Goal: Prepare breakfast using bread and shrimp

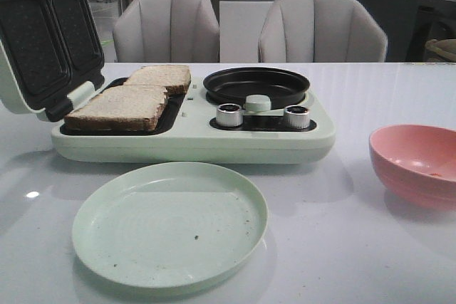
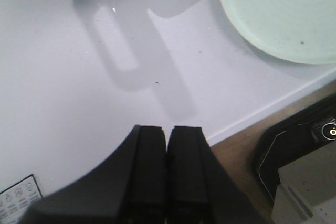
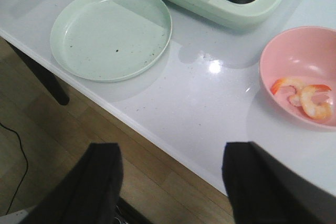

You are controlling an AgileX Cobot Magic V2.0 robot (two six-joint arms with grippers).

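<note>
Left gripper (image 2: pixel 167 174) hangs pressed closed over the worktop (image 2: pixel 63 103) edge; right gripper (image 3: pixel 172 182) gapes wide, empty; bread (image 1: pixel 135 97) lies at 11 o'clock from the plate (image 1: pixel 169 222); shrimp (image 3: pixel 307 98) sit in the pink bowl (image 3: pixel 286 56); no legible writing.

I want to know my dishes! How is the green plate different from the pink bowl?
The green plate is flat and shallow; the pink bowl is deep and rounded. The plate is pale green and holds only crumbs; the bowl is pink and holds shrimp. The plate looks wider. Both are round and rest on the white table.
</note>
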